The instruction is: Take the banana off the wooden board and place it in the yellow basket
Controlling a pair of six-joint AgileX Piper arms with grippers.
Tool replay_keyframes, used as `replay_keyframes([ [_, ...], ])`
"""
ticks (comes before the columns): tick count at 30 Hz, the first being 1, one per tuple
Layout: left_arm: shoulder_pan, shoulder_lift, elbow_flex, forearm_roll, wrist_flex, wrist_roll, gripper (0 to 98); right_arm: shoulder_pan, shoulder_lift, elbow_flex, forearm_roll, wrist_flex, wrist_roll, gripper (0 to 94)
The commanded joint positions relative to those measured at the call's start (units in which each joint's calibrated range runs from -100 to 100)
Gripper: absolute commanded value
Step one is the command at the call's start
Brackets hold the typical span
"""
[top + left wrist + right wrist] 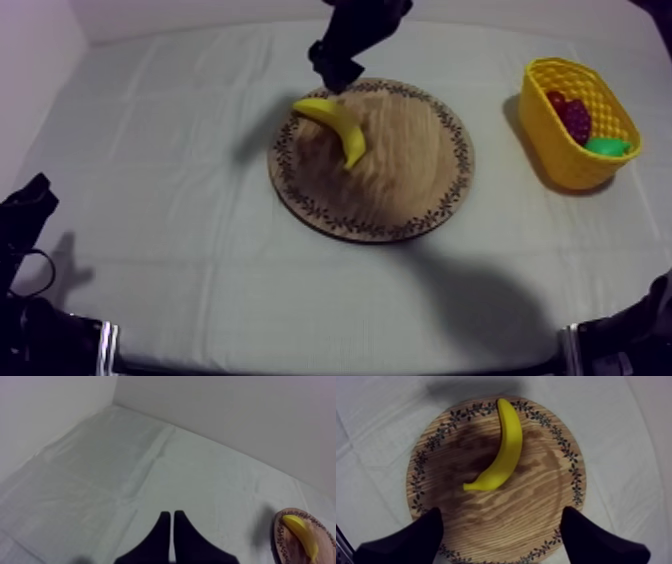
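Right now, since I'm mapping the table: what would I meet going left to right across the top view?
left gripper → wooden board → yellow basket

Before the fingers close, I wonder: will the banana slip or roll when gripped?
The banana looks smooth, so it may slip. It lies curved and flat on the wooden board, so rolling seems unlikely; pushed at one end, it may pivot.

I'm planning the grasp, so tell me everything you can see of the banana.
The banana is plain yellow, smooth and plastic-looking, a curved crescent tapering to both ends. It lies flat on the wooden board, one tip reaching the patterned rim, touching nothing else. The right gripper hovers over the board, jaws open.
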Motion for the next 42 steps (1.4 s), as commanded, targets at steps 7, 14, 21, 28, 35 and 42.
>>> replay_keyframes([
  [7, 0.0, 0.0, 0.0, 0.03, 0.0, 0.0, 0.1, 0.3, 7.7, 0.8, 0.3, -4.0, -0.5, 82.4],
  [14, 0.0, 0.0, 0.0, 0.03, 0.0, 0.0, 0.1, 0.4, 15.9, -4.7, -0.2, -5.5, -0.6, 82.2],
  [21, 0.0, 0.0, 0.0, 0.03, 0.0, 0.0, 0.1, 0.9, 24.8, -15.0, -0.6, -5.0, -0.7, 82.8],
  [28, 0.0, 0.0, 0.0, 0.03, 0.0, 0.0, 0.1, 1.6, 32.1, -23.7, -0.5, -3.7, -0.9, 83.0],
  [35, 0.0, 0.0, 0.0, 0.03, 0.0, 0.0, 0.1, 2.2, 36.3, -27.4, -0.5, -3.0, -1.0, 73.1],
  [42, 0.0, 0.0, 0.0, 0.03, 0.0, 0.0, 0.1, 2.5, 36.9, -28.0, -0.8, -2.1, -0.9, 40.7],
])
